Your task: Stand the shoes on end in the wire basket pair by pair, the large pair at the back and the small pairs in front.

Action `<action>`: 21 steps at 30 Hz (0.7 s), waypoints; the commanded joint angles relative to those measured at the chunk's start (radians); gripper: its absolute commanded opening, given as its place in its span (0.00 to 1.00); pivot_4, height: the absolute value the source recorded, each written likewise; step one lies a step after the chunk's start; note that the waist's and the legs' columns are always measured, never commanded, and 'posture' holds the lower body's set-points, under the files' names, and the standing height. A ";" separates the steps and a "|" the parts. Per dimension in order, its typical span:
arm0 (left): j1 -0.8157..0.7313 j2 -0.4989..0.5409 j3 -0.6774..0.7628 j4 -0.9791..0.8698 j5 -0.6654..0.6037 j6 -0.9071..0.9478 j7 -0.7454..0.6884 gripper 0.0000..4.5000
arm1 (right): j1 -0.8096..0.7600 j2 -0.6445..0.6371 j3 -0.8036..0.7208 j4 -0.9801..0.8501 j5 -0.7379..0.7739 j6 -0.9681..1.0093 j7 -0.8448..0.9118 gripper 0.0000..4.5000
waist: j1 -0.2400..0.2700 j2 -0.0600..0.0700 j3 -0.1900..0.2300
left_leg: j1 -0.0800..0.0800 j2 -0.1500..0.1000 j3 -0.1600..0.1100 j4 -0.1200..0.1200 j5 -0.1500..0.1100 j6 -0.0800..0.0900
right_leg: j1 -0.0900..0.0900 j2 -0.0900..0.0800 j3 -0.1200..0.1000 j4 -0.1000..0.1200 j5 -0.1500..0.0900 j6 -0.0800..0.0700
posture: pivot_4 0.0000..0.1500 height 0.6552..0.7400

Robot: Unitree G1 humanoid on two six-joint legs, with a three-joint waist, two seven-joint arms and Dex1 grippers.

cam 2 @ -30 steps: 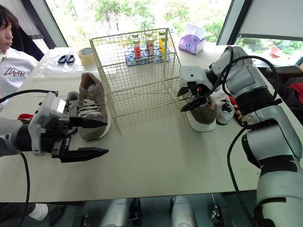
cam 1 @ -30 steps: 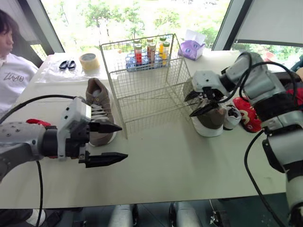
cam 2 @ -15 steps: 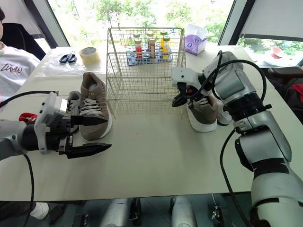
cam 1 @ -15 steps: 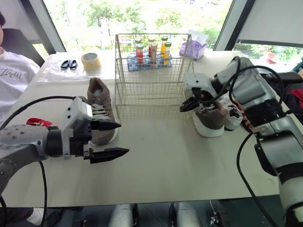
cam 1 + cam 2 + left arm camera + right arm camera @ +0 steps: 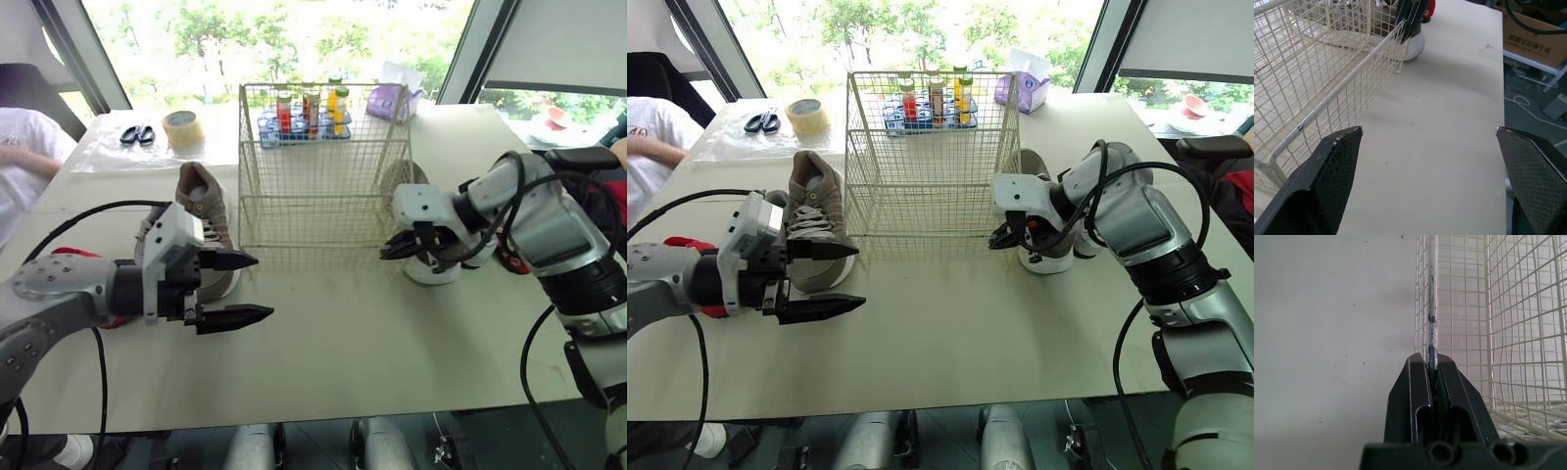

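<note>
Wire basket (image 5: 931, 196), front corner wire pinched by right pincer (image 5: 998, 240)

The pale table (image 5: 333, 343) carries a wire basket (image 5: 323, 220) at its centre. A taupe sneaker (image 5: 199, 191) stands just left of the basket, and a second white-soled shoe (image 5: 434, 275) just right of it. Behind the basket are a rack of bottles (image 5: 931, 103) and a purple tissue box (image 5: 390, 98). At far left lie a tape roll (image 5: 182, 128) and scissors (image 5: 136, 134).
</note>
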 commanded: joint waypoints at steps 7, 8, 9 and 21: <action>-0.030 -0.022 -0.017 0.006 0.027 -0.016 -0.005 1.00 | -0.045 0.047 -0.003 -0.026 0.012 -0.021 -0.048 0.01 | -0.003 0.000 0.000 | 0.000 0.000 0.000 0.000 0.000 0.000 | 0.000 0.000 0.000 0.000 0.000 0.000 | 1.00 0.15; -0.030 -0.023 -0.019 0.006 0.030 -0.017 -0.005 1.00 | -0.048 0.053 -0.001 -0.028 0.013 -0.006 -0.053 0.01 | -0.003 0.000 0.000 | 0.000 0.000 0.000 0.000 0.000 0.000 | 0.000 0.000 0.000 0.000 0.000 0.000 | 1.00 0.15; -0.030 -0.024 -0.021 0.006 0.032 -0.017 -0.005 1.00 | -0.050 0.056 0.001 -0.033 0.014 0.010 -0.056 0.01 | -0.003 0.000 0.000 | 0.000 0.000 0.000 0.000 0.000 0.000 | 0.000 0.000 0.000 0.000 0.000 0.000 | 1.00 0.15; -0.038 -0.041 -0.028 0.039 0.049 -0.023 -0.022 1.00 | -0.040 -0.005 -0.042 -0.071 0.037 0.028 -0.045 0.65 | 0.005 0.000 0.000 | 0.000 0.000 0.000 0.000 0.000 0.000 | 0.001 0.000 0.000 0.000 0.000 0.000 | 1.00 0.15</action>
